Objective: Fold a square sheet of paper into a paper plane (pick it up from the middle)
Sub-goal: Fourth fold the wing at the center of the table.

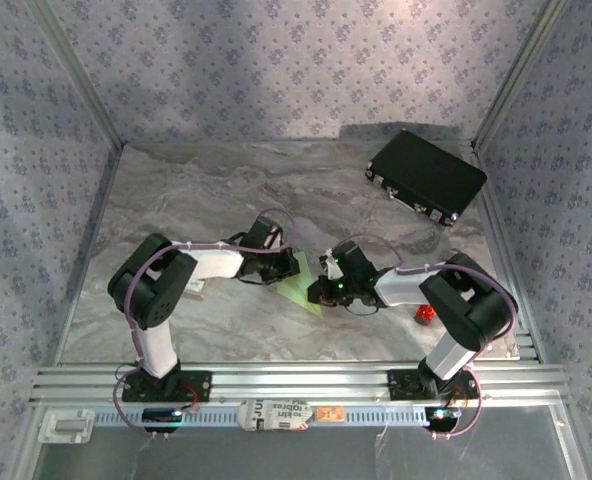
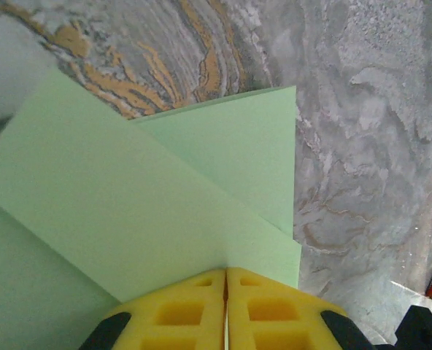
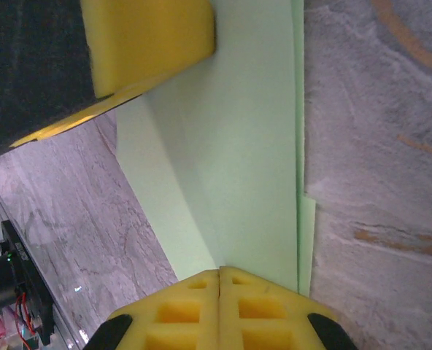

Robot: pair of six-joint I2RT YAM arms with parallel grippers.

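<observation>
The marbled table (image 1: 176, 200) carries the black case (image 1: 426, 178) at its far right, out of the working area, likely so the arms can meet unhindered. Well apart from the case, nearer the arm bases and to its left, lies the square sheet of paper (image 1: 303, 285), already creased into overlapping layers rather than flat. The left gripper (image 1: 274, 266) is at the paper's side farther from the case, the right gripper (image 1: 328, 287) at the side nearer it. My reading is that one steadies while the other sets a fold, with the plane only partly formed. The overhead view gives this layout but hides the fingers; the wrist views fill that in. On the left gripper (image 2: 225, 273) the yellow pads are pressed together, with a smooth part of the paper (image 2: 128, 211) at their seam. The right gripper (image 3: 220, 273) is likewise closed, apparently nipping the paper (image 3: 238, 160) – and only here does a left finger (image 3: 147, 44) show, lying over the fold. A small red object (image 1: 425, 314) sits nearer than the case, untouched
</observation>
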